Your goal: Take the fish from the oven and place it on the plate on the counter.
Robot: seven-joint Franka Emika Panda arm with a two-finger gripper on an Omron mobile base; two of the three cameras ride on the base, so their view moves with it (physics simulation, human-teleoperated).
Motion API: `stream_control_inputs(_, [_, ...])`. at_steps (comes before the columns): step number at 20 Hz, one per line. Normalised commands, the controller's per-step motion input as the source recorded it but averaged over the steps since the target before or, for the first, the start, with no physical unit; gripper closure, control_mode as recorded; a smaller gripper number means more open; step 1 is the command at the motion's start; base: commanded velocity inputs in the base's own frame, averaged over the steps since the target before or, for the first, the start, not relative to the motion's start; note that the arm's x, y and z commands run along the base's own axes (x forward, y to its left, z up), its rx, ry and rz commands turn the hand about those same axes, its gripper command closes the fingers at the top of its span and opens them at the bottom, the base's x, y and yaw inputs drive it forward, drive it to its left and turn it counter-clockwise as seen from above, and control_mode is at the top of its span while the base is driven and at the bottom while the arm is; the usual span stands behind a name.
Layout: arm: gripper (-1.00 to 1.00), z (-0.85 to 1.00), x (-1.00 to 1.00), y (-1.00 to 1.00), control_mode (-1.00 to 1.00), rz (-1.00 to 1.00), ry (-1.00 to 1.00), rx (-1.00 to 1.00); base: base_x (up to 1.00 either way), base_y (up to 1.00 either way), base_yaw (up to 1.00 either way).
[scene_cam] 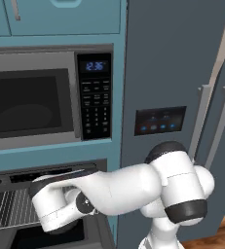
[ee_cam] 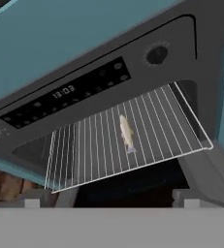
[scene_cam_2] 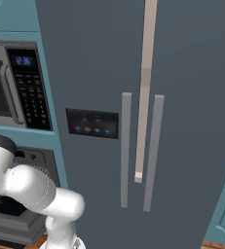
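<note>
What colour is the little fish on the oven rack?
Pale silvery-tan. The fish shows best in the hand view, lying on the wire rack.

Rendered kitchen, microwave (scene_cam: 48, 95), wall oven (ee_cam: 133, 97), steel fridge (scene_cam_2: 143, 121), teal cabinets (scene_cam: 60, 14)

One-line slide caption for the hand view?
Small fish lying on the wire rack of the open oven, seen from the hand.

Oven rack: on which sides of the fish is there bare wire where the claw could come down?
The wire rack is bare on both sides of the fish, widest toward the rack's left edge, with another strip toward its right corner. It is tighter behind, where the black control strip overhangs.
</note>
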Motion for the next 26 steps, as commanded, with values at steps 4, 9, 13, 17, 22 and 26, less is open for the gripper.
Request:
stream_control_inputs(4, [-1.0,1.0,-0.28,0.52,-1.0,-0.3,-0.14,-0.28,0.0,0.0,0.0])
stream_control_inputs(9, [-1.0,1.0,-0.23,0.77,-1.0,-0.35,-0.22,-0.35,0.0,0.0,0.0])
stream_control_inputs(13, [-1.0,0.74,-0.76,0.32,-1.0,-0.46,-0.4,-0.19,0.0,0.0,0.0])
stream_control_inputs(17, [-1.0,0.57,-0.95,-0.02,-1.0,-0.1,-0.09,-0.01,0.0,0.0,0.0])
stream_control_inputs(22, [-1.0,0.9,-0.75,0.06,-1.0,-0.14,-0.5,-0.15,0.0,0.0,0.0])
stream_control_inputs(26, [-1.0,1.0,-0.22,0.66,-1.0,-0.39,-0.48,-0.25,0.0,0.0,0.0])
